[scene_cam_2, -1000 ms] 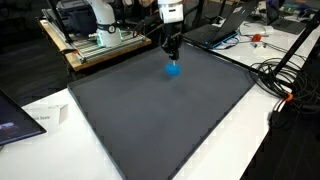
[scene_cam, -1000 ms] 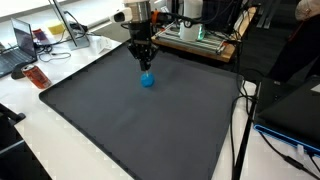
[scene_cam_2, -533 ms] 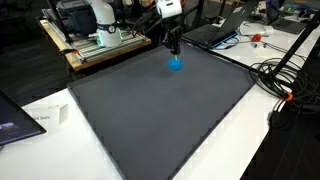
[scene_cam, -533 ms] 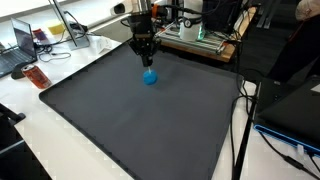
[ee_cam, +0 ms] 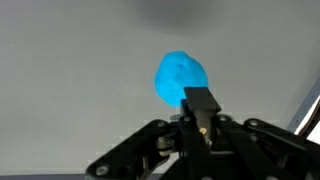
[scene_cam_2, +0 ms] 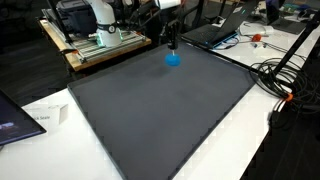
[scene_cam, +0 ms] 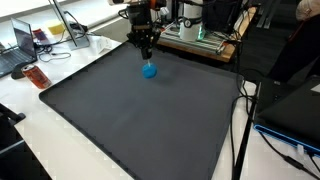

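A small bright blue soft object point(scene_cam: 149, 70) point(scene_cam_2: 172, 58) hangs just under my gripper point(scene_cam: 146, 55) point(scene_cam_2: 171, 44) near the far edge of the dark grey mat point(scene_cam: 150, 125) point(scene_cam_2: 160, 110). It is a little above the mat. In the wrist view the two black fingers are pressed together at the gripper point(ee_cam: 200, 100). The blue object point(ee_cam: 180, 78) sticks out past their tips, held by a thin white stick. The pinch point itself is hidden behind the fingers.
An open frame with electronics point(scene_cam: 195, 35) point(scene_cam_2: 95, 40) stands behind the mat. A laptop point(scene_cam: 20, 45) and an orange item point(scene_cam: 35, 75) lie on the white table beside the mat. In an exterior view, cables point(scene_cam_2: 285, 75) and a tripod leg run along one side.
The gripper has risen and the blue object has come up with it, off the mat. The jaws have stayed shut.
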Tool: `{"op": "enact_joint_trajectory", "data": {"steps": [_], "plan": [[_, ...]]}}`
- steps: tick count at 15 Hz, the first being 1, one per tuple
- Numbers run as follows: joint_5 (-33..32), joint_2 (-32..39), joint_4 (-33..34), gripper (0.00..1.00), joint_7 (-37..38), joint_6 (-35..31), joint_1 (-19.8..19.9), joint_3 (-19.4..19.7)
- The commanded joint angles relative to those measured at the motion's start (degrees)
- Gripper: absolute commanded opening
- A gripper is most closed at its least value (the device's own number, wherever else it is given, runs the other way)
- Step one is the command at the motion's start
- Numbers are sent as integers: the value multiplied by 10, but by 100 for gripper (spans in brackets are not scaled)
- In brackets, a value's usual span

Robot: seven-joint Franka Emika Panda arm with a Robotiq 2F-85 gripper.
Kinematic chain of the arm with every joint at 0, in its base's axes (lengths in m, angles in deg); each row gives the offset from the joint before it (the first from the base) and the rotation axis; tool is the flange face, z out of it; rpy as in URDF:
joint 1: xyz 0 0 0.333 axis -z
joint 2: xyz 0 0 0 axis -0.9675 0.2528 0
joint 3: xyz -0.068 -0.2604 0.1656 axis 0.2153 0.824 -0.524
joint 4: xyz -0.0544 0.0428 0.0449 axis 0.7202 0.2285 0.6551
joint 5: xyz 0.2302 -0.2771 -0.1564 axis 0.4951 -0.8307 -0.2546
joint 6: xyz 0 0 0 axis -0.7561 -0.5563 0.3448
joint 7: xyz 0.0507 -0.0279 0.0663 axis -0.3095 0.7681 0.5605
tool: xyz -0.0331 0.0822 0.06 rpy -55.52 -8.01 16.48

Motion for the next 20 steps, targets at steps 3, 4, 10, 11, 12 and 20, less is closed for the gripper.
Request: {"op": "enact_joint_trajectory", "data": {"steps": [3, 4, 10, 11, 12, 20], "plan": [[-35, -73, -2, 3, 5, 78, -16, 16], [-99, -77, -2, 3, 83, 74, -12, 19], [-132, -107, 13, 3, 99, 119, -21, 17], [-126, -111, 18, 3, 92, 129, -25, 17], [-127, -113, 23, 3, 92, 136, -27, 16], [-116, -106, 33, 12, 86, 145, -38, 19]]}}
